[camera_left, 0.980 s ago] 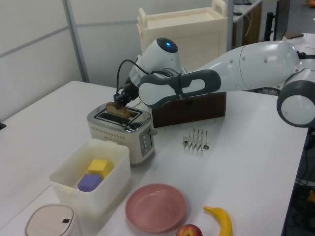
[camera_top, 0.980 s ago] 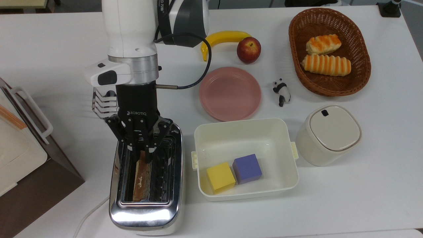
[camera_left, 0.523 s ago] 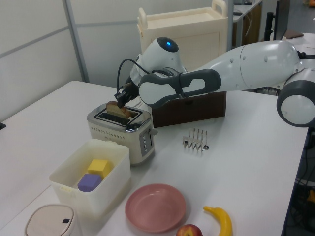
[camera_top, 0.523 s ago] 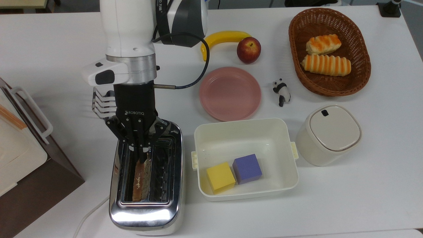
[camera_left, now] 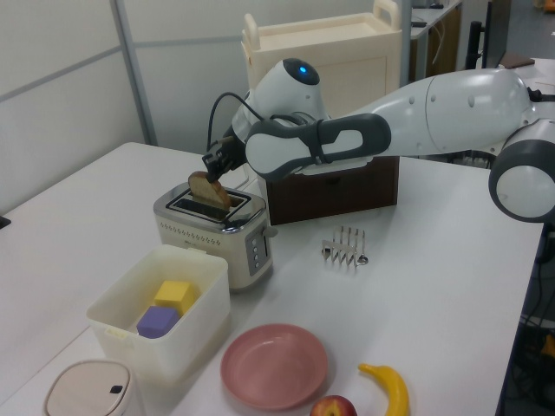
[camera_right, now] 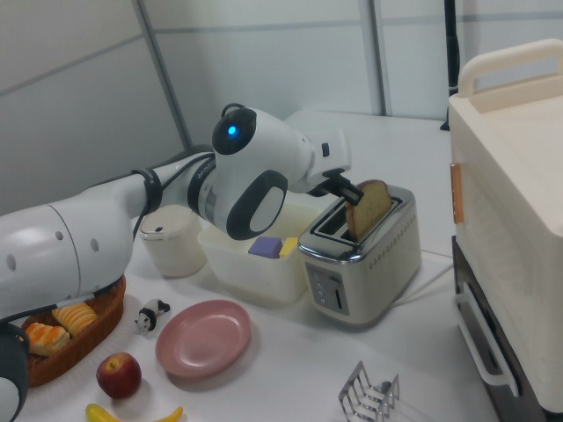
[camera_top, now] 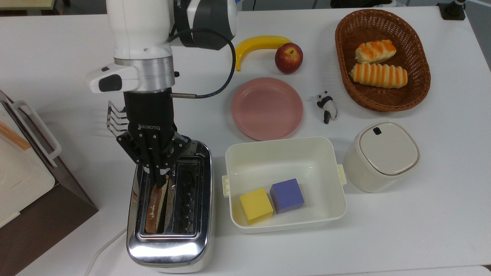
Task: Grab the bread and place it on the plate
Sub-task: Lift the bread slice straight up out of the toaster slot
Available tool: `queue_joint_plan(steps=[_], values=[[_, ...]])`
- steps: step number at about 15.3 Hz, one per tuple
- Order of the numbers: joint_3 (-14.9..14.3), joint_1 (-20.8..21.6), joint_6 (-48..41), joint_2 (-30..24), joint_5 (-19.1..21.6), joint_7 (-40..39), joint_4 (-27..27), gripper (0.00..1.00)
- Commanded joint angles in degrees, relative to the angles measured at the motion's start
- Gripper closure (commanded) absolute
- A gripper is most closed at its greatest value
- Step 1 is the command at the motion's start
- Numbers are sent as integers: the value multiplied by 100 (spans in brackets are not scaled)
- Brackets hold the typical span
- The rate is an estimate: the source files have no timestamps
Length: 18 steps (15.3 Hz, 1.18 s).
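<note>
Speckled tan bread (camera_right: pixel 370 209) with a brown crust stood half out of the chrome toaster's (camera_top: pixel 170 245) slot, the black two-finger gripper (camera_top: pixel 159 174) clamped on its top edge, apparently to lift it toward the round pink plate (camera_top: pixel 267 108) lying bare nearby on the white tabletop (camera_top: pixel 422 230).

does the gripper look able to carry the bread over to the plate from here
Probably yes. The gripper is shut on the bread, partly out of the toaster, and the plate lies bare.

lab bench – robot arm (camera_left: pixel 434 104), partition walls (camera_right: pixel 264 53)
</note>
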Motion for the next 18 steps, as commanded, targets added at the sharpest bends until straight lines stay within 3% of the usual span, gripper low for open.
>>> queue_joint_plan(steps=[1,12,18], values=[[-52,41,146,-339,344,57,-147,100],[-52,32,67,-1042,345,109,-217,100],[-61,41,-1003,-1253,283,110,-200,100]])
